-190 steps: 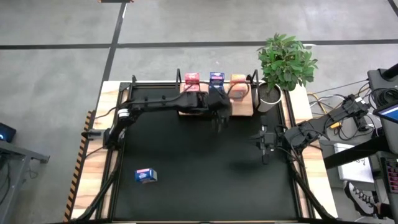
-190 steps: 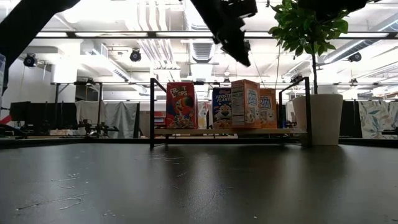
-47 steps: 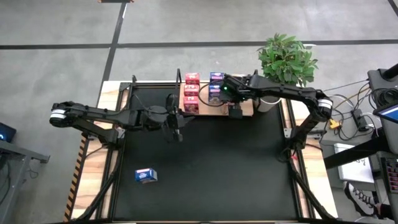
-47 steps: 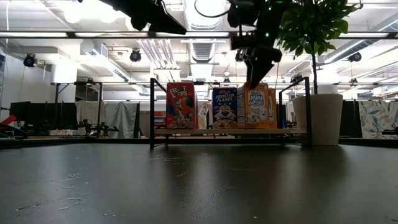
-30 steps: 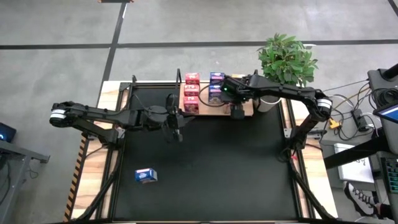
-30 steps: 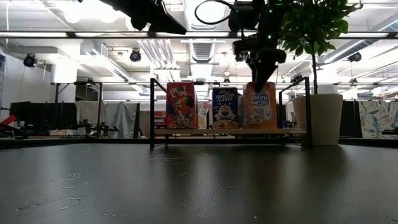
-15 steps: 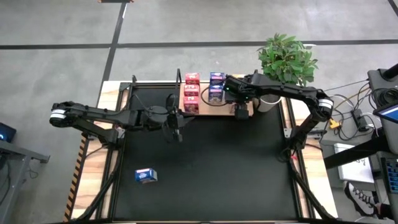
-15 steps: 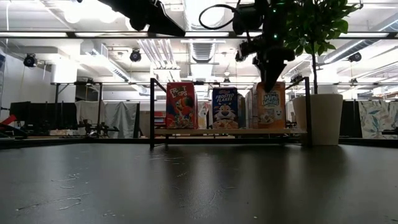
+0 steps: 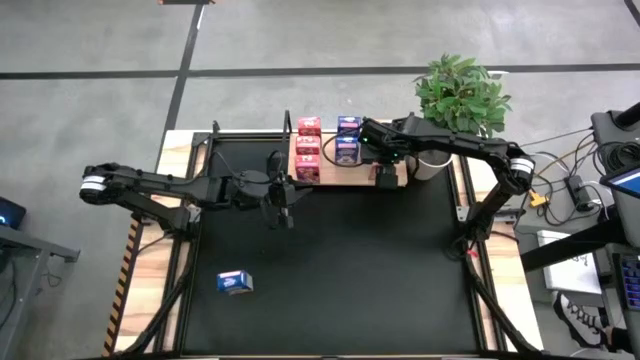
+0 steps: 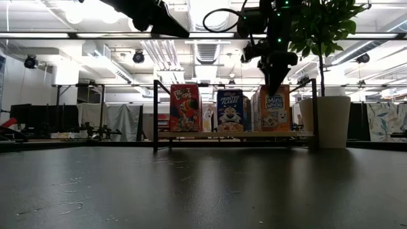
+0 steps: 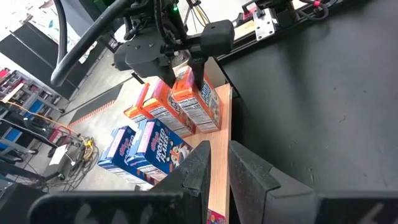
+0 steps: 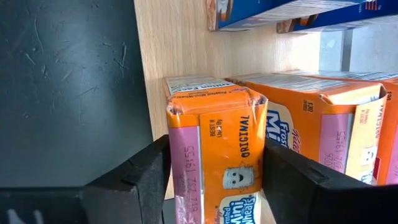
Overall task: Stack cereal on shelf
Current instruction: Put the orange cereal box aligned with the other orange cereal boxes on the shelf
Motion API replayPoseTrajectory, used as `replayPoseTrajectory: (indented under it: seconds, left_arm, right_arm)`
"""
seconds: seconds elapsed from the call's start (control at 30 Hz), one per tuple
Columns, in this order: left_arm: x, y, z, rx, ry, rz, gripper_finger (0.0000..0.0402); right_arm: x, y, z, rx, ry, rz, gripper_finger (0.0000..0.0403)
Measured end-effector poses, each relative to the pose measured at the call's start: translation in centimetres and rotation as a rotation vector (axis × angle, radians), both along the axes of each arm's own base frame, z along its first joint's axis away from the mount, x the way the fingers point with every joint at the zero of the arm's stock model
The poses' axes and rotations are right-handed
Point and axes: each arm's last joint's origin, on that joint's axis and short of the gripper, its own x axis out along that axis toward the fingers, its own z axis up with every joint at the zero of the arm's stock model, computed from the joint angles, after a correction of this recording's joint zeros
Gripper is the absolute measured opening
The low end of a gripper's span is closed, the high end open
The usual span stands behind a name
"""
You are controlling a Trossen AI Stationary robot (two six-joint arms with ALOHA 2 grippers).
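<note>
The right hand (image 9: 385, 176) is over the front edge of the shelf (image 9: 361, 173), at the end nearest the potted plant (image 9: 455, 100). It holds the orange cereal box (image 12: 214, 146) between its two fingers (image 12: 134, 180); the fingers press on the two broad sides of the box near its top. In the low view this box (image 10: 275, 109) stands upright on the wooden board with the hand directly above it, and its bottom seems to touch the board, but I cannot tell this for sure. Just behind the held box, further from the hand, the other orange boxes (image 12: 323, 121) stand in the same row. Beside the hand, toward the middle of the shelf, are the blue boxes (image 9: 346, 140), and beyond them the red boxes (image 9: 308, 148).

The left hand (image 9: 280, 200) hangs over the black bench (image 9: 330, 270), close to the shelf's near corner. Its fingers (image 11: 202, 165) stand close together, with only a narrow gap, and hold nothing.

One more blue box (image 9: 234, 282) lies alone on the bench, far from both hands, near the front-left part.
</note>
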Motion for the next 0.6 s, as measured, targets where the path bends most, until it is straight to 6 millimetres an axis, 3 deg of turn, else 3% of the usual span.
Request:
replayPoseTrajectory:
  seconds: [0.6]
  left_arm:
    - [0.00,0.00,0.00,0.000,0.000,0.000,0.0038]
  right_arm:
    - [-0.05,0.01,0.08,-0.008,0.004,0.017,0.0212]
